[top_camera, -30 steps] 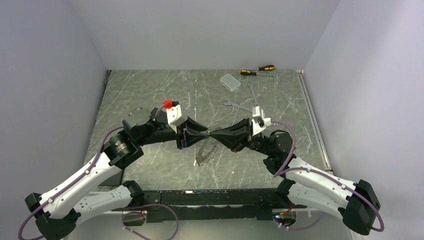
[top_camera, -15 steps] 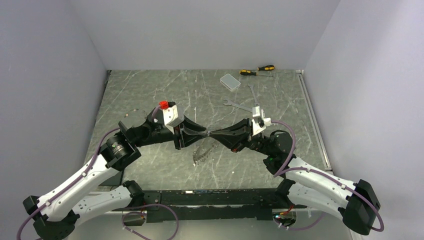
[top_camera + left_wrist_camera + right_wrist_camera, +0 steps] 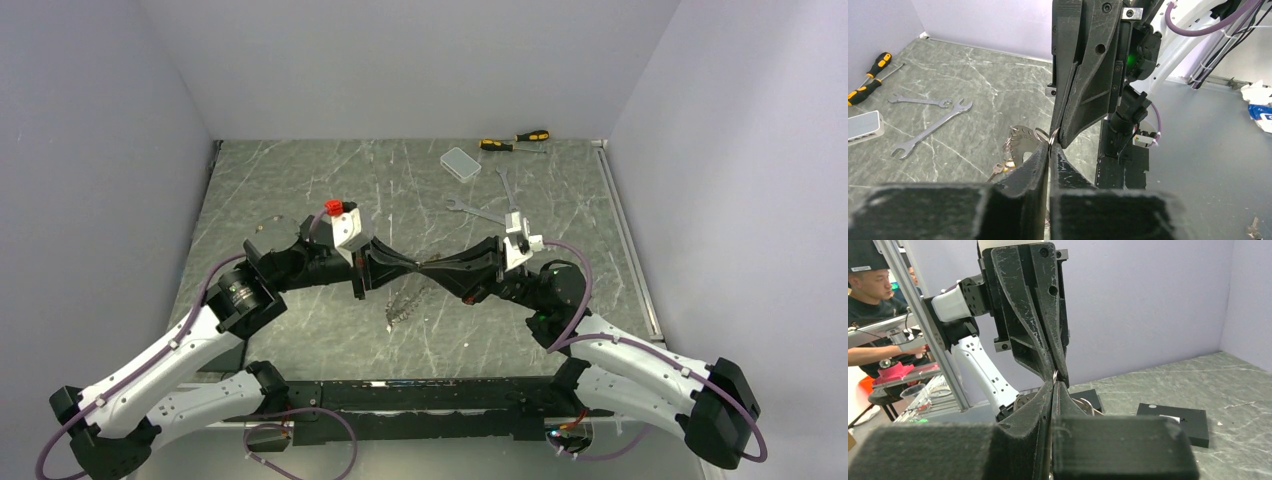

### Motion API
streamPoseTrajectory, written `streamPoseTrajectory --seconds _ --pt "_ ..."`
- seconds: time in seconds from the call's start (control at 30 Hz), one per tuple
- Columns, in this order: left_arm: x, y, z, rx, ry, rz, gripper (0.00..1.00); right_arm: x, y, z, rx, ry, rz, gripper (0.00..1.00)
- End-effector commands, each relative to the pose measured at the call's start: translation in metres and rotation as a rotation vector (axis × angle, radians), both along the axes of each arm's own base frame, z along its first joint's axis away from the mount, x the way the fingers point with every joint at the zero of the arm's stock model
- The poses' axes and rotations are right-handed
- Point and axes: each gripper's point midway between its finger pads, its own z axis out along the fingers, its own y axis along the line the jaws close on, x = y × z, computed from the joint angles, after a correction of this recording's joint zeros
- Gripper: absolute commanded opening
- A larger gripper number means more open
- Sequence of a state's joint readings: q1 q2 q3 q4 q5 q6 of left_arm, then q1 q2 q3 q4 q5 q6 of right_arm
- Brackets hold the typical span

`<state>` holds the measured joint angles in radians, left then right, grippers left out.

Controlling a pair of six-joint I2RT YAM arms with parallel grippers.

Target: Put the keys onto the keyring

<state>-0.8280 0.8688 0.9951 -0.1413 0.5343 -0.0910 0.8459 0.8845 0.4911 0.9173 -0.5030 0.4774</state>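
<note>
Left gripper (image 3: pixel 1049 149) and right gripper (image 3: pixel 1054 386) clench the thin metal keyring (image 3: pixel 408 296): probably light, stiff, slippery; grip bare wire between small silver keys (image 3: pixel 1018 142).

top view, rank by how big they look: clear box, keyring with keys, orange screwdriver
1. clear box and keyring with keys: about alike, and the ring is partly hidden, so no ranking between them
2. orange screwdriver: smallest

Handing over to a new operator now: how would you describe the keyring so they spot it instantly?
Find the middle of the grey marble-patterned table, where the left gripper and right gripper meet tip to tip. The keyring hangs just below that point. Unlike the long flat wrenches farther back, it is a thin ring fanned with small silver keys like a toothed gear.
</note>
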Motion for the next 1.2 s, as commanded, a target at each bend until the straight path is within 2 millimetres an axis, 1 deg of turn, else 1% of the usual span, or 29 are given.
streamPoseTrajectory --seconds 0.0,0.1,0.2,0.23,0.43,0.53,0.6,0.63,0.67,0.77,0.87,0.93,1.0,1.17 --pt "0.002 -0.002 0.02 -0.063 -0.026 0.004 0.0 -0.016 -0.009 0.038 0.107 -0.093 0.039 0.0" --pt "0.003 -0.001 0.021 -0.077 -0.027 0.013 0.0 -0.018 -0.008 0.036 0.101 -0.095 0.051 0.0" --pt "0.004 0.0 0.017 -0.05 -0.035 0.018 0.0 -0.016 -0.008 0.033 0.084 -0.088 0.036 0.0" --pt "0.005 0.001 0.016 -0.035 -0.04 0.023 0.0 -0.015 -0.008 0.031 0.071 -0.086 0.026 0.03" --pt "0.009 0.004 0.009 0.054 -0.101 0.023 0.0 -0.007 -0.008 0.009 -0.068 -0.063 -0.026 0.32" --pt "0.009 0.004 0.008 0.09 -0.121 0.011 0.0 -0.004 -0.011 -0.001 -0.144 -0.062 -0.06 0.42" --pt "0.01 0.003 0.007 0.112 -0.131 0.0 0.0 -0.001 -0.012 -0.008 -0.202 -0.068 -0.081 0.53" --pt "0.01 0.003 0.006 0.128 -0.132 -0.005 0.0 0.0 -0.013 -0.012 -0.235 -0.073 -0.092 0.57" --pt "0.01 0.003 0.004 0.145 -0.134 -0.013 0.0 0.003 -0.014 -0.013 -0.261 -0.079 -0.107 0.58" --pt "0.012 0.002 -0.001 0.19 -0.139 -0.026 0.0 0.009 -0.016 -0.02 -0.337 -0.1 -0.144 0.59" --pt "0.014 0.003 -0.005 0.22 -0.145 -0.026 0.0 0.013 -0.017 -0.021 -0.379 -0.125 -0.163 0.56" --pt "0.015 0.003 -0.006 0.235 -0.151 -0.027 0.0 0.015 -0.016 -0.023 -0.407 -0.133 -0.164 0.52" --pt "0.016 0.004 -0.008 0.253 -0.156 -0.026 0.0 0.016 -0.014 -0.024 -0.426 -0.138 -0.153 0.46" --pt "0.016 0.004 -0.014 0.286 -0.154 -0.04 0.0 0.015 -0.006 -0.024 -0.445 -0.133 -0.113 0.4"
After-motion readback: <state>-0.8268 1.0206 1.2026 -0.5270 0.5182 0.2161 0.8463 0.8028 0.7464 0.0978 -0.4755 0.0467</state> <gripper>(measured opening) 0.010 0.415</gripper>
